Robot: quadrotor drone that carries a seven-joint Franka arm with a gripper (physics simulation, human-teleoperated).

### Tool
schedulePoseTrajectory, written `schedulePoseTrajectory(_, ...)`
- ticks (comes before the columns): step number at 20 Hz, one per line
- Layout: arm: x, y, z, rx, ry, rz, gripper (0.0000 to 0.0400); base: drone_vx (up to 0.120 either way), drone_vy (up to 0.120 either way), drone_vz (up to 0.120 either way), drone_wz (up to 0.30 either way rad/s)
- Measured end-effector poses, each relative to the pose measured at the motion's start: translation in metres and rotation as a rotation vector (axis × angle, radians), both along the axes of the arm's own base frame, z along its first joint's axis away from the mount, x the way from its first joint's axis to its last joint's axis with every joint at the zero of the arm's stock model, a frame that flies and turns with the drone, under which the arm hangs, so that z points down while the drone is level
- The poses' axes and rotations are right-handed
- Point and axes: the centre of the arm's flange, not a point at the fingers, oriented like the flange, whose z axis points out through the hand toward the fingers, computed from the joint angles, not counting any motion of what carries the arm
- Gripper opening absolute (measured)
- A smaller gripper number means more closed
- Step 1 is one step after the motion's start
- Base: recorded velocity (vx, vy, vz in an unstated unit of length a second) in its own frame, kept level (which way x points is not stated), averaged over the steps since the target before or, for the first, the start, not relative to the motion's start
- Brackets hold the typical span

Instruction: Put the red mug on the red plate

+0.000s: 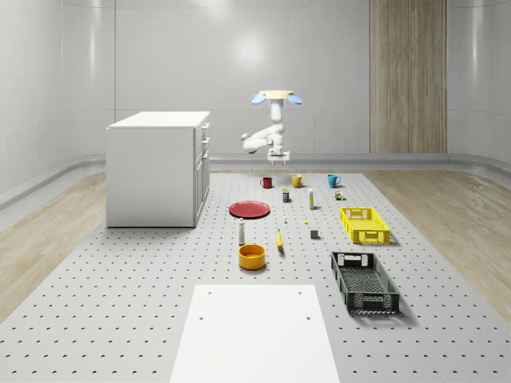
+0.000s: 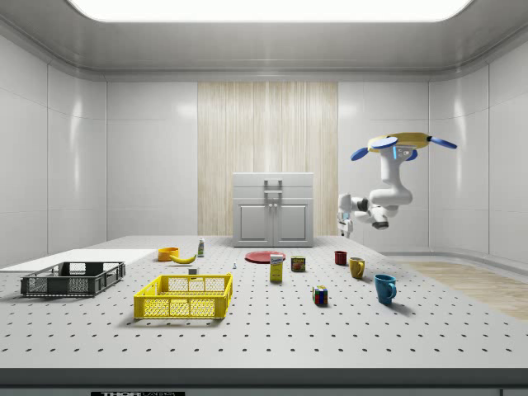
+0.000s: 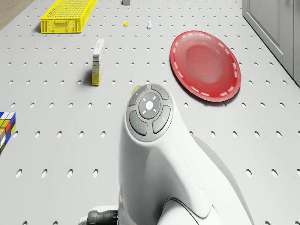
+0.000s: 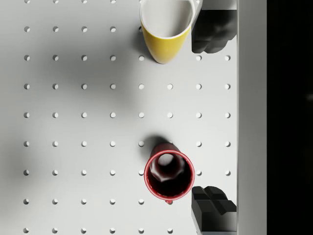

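1. Closest to you in the whole-scene view is a flat white sheet (image 1: 255, 331), lying at the near edge of the grey surface (image 1: 120, 303) full of little holes.
2. Look to the far edge of the surface. The red mug (image 1: 267, 182) stands there, right way up, in a row with a yellow mug (image 1: 297, 180) and a blue mug (image 1: 333, 180).
3. The drone (image 1: 277, 97) hovers high over that far edge. Its arm bends down so the gripper (image 1: 277, 157) hangs above the red mug.
4. In the wrist view you look straight down into the red mug. The gripper is wide open and holds nothing. Its two dark fingers (image 4: 212, 210) are well apart, and the mug sits a bit to one side of the gap between them.
5. I think the gripper is up there so you can line it up before going down. You may need to slide it over a little first.
6. The red plate (image 1: 250, 209) waits closer to the middle of the surface, near the red mug and beside a white cupboard (image 1: 156, 167). Nothing is on it, so the mug has a free spot.
7. A yellow basket (image 1: 365, 225) and a black basket (image 1: 365, 281) sit toward the whole-scene view's right edge of the surface.
8. The room has grey walls, a wood floor and a wood panel on the far wall.
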Motion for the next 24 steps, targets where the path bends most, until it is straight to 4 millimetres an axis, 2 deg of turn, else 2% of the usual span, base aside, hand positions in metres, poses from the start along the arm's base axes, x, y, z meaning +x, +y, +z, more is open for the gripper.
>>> schedulePoseTrajectory(5, 0.0000, -0.0001, 0.0000, -0.001, 0.000, 0.000, 0.0400, 0.000, -0.016, -0.120, 0.000)
schedulePoseTrajectory(9, 0.0000, -0.0001, 0.0000, -0.001, 0.000, 0.000, 0.0400, 0.000, -0.110, -0.120, 0.000)
schedulePoseTrajectory(14, 0.0000, -0.0001, 0.0000, -0.001, 0.000, 0.000, 0.0400, 0.000, -0.056, -0.120, 0.000)
schedulePoseTrajectory(20, 0.0000, -0.0001, 0.0000, -0.001, 0.000, 0.000, 0.0400, 0.000, -0.007, -0.120, 0.000)
schedulePoseTrajectory(22, 0.0000, -0.0001, 0.0000, -0.001, 0.000, 0.000, 0.0400, 0.000, -0.120, -0.120, 0.000)
schedulePoseTrajectory(24, 0.0000, -0.0001, -0.0001, -0.001, 0.000, 0.000, 0.0400, 0.000, 0.000, 0.000, 0.000)
